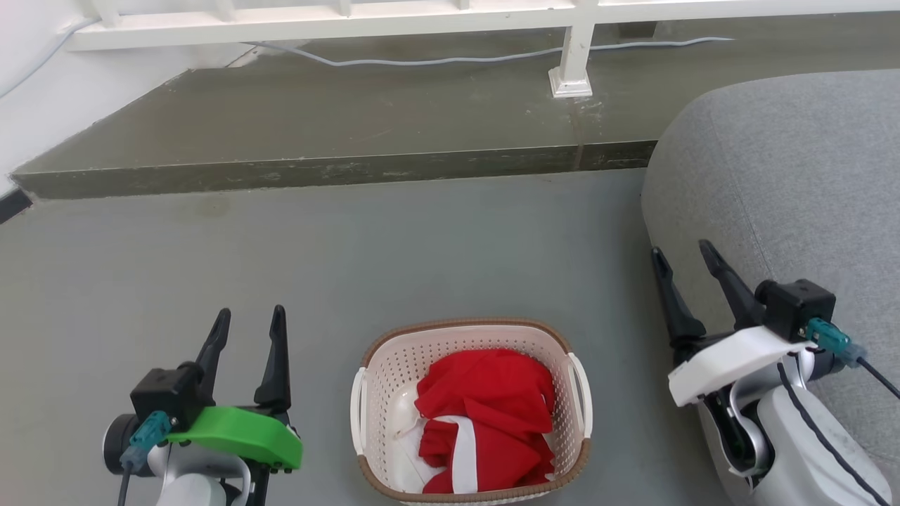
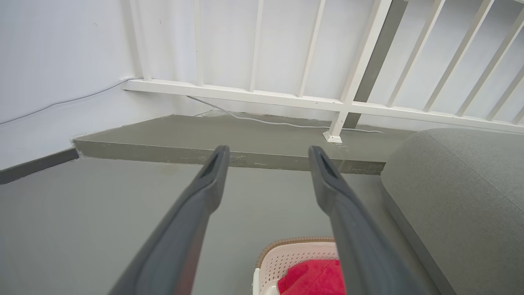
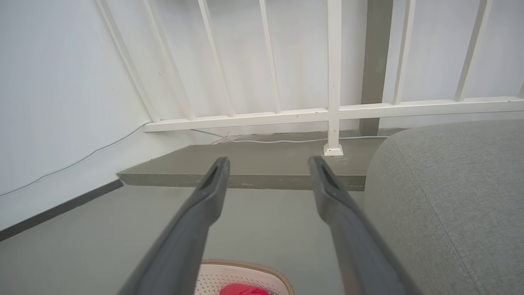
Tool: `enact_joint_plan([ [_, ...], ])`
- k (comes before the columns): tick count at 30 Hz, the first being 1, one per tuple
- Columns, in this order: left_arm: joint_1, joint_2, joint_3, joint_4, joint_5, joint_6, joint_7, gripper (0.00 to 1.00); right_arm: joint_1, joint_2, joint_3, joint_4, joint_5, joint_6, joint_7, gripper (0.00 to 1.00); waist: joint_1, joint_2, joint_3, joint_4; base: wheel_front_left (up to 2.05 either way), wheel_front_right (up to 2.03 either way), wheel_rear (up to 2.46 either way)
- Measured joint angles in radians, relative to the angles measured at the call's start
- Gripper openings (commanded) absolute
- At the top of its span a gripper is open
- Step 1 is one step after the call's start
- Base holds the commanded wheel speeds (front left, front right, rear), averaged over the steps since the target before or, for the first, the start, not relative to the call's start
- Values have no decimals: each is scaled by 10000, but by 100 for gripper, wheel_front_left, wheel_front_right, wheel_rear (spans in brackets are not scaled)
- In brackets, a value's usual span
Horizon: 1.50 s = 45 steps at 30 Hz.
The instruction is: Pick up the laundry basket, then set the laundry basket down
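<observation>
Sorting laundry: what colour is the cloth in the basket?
The cloth is red with white bands; head view.

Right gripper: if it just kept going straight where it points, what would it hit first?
The right gripper would probably meet the raised step, passing beside the grey sofa; depth is unclear.

You are seeing the laundry basket (image 1: 391,365) sitting on the floor (image 1: 351,246) between your left gripper (image 1: 251,311) and right gripper (image 1: 680,248), a cloth (image 1: 492,407) lying in it, a cushioned seat (image 1: 787,176) standing at its right and a raised step (image 1: 351,119) running beyond it.
</observation>
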Motion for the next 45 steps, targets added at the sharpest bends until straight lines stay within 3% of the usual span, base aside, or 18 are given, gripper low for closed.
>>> enact_joint_plan([
  [27,248,-295,359,-130,433,-493,0,100,345,349,-481,-15,-523,405,0,100,0,0,-81,-25,0,0,0],
  [28,255,-297,357,-130,431,-543,0,0,349,355,-497,-15,-545,416,0,0,0,0,-81,-24,0,0,0],
  [36,434,-389,288,439,314,-539,46,0,816,577,-416,470,-408,401,33,0,0,0,-89,-19,0,0,0],
  [45,434,-395,500,439,-1162,-541,380,0,816,631,-809,435,1106,414,359,0,0,0,-159,23,0,0,0],
])
